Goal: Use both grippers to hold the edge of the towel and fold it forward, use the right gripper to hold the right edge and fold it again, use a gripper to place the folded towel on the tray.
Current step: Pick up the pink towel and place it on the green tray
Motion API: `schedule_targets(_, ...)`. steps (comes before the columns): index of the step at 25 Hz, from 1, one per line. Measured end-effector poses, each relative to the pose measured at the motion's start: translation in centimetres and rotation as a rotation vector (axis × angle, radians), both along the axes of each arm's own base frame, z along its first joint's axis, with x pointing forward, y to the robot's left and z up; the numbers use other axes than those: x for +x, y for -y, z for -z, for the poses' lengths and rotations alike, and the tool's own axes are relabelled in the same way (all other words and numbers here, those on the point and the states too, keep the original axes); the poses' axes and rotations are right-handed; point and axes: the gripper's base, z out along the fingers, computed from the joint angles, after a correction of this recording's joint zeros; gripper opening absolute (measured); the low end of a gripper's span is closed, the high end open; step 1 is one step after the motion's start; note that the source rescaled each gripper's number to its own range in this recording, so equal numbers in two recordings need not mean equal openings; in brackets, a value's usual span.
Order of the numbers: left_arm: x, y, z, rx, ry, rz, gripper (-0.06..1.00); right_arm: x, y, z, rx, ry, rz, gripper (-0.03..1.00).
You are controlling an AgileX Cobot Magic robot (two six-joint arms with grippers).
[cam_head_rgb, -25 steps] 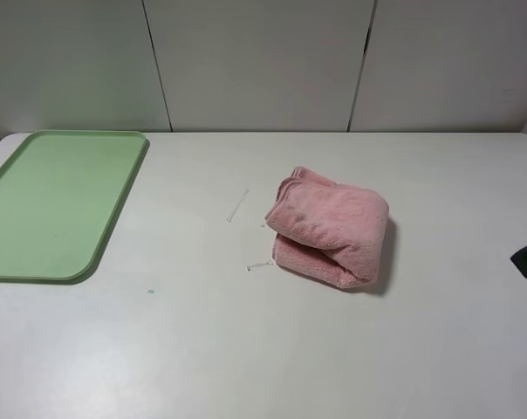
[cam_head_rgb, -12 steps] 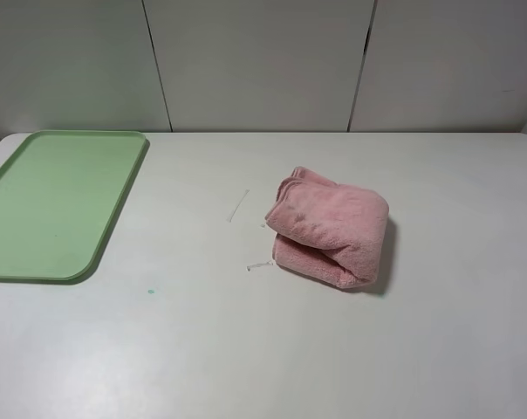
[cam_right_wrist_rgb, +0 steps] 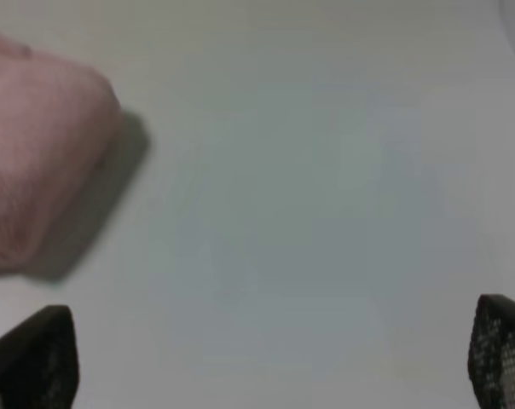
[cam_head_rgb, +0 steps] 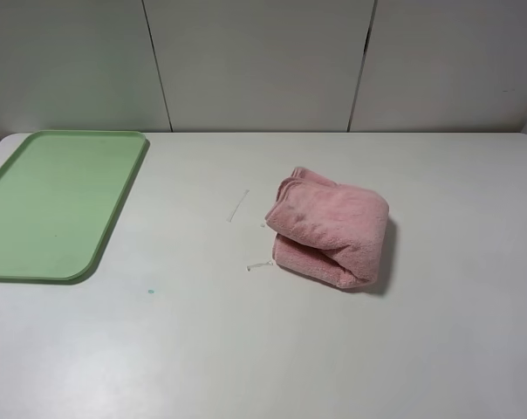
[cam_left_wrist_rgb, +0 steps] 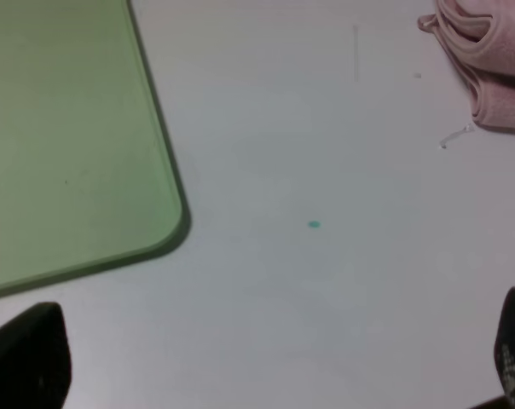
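Observation:
The pink towel (cam_head_rgb: 331, 226) lies folded into a thick bundle on the white table, right of the middle, with its layered hems (cam_head_rgb: 285, 190) facing left. The light green tray (cam_head_rgb: 54, 199) sits bare at the far left. Neither arm shows in the exterior high view. The left gripper (cam_left_wrist_rgb: 270, 366) is open over bare table, its black fingertips (cam_left_wrist_rgb: 27, 360) wide apart; the tray (cam_left_wrist_rgb: 61, 128) and towel (cam_left_wrist_rgb: 488, 68) lie ahead of it. The right gripper (cam_right_wrist_rgb: 266, 358) is open too and holds nothing, with the towel (cam_right_wrist_rgb: 36, 153) ahead and apart from it.
Two small white scraps (cam_head_rgb: 237, 205) (cam_head_rgb: 259, 265) lie just left of the towel. A tiny green speck (cam_head_rgb: 150, 291) marks the table between tray and towel. Grey wall panels close off the table's back edge.
A dark bit of the right arm at the right edge of the exterior high view one second ago has gone out of view. Towel and tray have not moved.

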Motion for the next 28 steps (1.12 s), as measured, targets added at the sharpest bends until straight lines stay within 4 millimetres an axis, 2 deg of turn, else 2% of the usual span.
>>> schedule_targets(5,0.0,0.0,0.0,0.0,0.0,0.0,1.0,-1.5,-0.1,0.0,0.0,0.098,-0.018,1.0)
schedule_targets(17,0.0,0.0,0.0,0.0,0.0,0.0,1.0,-1.6,-1.3,0.0,0.04,0.105,-0.142,1.0)
schedule_targets(28,0.0,0.0,0.0,0.001,0.0,0.001,1.0,-1.6,-1.5,0.0,0.037,0.107,-0.175,1.0)
